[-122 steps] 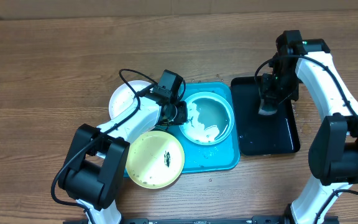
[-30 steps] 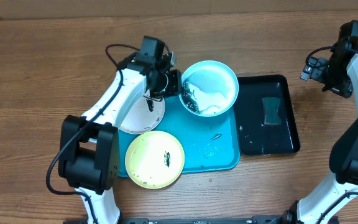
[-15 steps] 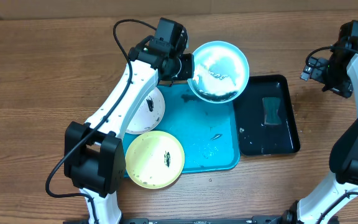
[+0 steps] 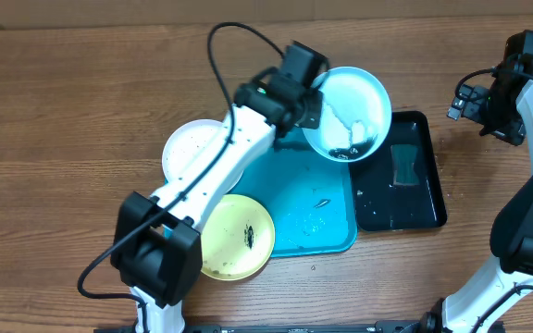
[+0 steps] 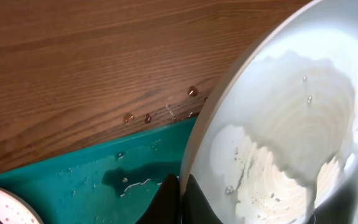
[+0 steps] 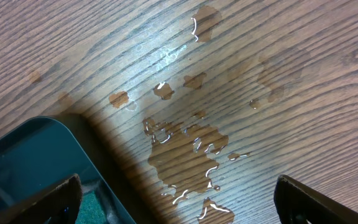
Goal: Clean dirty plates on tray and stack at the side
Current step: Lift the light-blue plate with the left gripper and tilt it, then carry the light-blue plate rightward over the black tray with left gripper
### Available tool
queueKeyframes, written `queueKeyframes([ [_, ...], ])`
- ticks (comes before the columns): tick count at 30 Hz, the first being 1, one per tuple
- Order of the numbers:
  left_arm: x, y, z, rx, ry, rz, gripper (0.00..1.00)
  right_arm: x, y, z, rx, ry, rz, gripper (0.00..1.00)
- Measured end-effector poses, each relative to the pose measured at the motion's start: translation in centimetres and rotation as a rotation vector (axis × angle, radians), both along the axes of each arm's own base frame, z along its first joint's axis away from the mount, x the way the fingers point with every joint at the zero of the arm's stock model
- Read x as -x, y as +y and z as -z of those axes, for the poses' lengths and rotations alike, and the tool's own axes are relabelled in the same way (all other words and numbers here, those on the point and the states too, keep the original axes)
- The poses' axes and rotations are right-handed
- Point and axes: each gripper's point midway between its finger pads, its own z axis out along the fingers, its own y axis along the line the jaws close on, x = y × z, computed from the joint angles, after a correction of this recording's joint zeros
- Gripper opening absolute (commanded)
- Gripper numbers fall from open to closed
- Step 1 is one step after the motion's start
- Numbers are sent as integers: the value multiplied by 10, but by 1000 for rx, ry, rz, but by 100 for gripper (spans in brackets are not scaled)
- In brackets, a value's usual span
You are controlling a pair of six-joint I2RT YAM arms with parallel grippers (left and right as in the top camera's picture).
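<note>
While raised over the tray [image 4: 294,199] corner, mint plate [image 4: 352,97] rim pinched by left hand [image 5: 180,198] | right hand [image 6: 178,202] spread wide, empty

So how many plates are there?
3. The mint plate is held in the left gripper above the far right corner of the blue tray; the white plate and the yellow plate lie at the tray's left edge. None seems hidden.
</note>
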Motion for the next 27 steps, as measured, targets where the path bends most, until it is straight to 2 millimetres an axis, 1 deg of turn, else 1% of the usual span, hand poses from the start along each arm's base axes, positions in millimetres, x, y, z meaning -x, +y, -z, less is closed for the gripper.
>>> queueKeyframes([
  [2, 3, -8, -3, -36, -38, 1, 4, 0, 0, 0, 0, 1, -1, 100],
  [6, 6, -18, -8, -90, -101, -2, 4, 0, 0, 0, 0, 1, 0, 100],
  [14, 10, -29, -20, -189, -220, -18, 4, 0, 0, 0, 0, 0, 0, 100],
  [17, 16, -36, -26, -239, -273, -17, 4, 0, 0, 0, 0, 1, 0, 100],
  [23, 32, -62, -51, -338, -440, 5, 4, 0, 0, 0, 0, 1, 1, 100],
  [27, 48, -79, -76, -419, -582, -1, 4, 0, 0, 0, -1, 1, 2, 100],
])
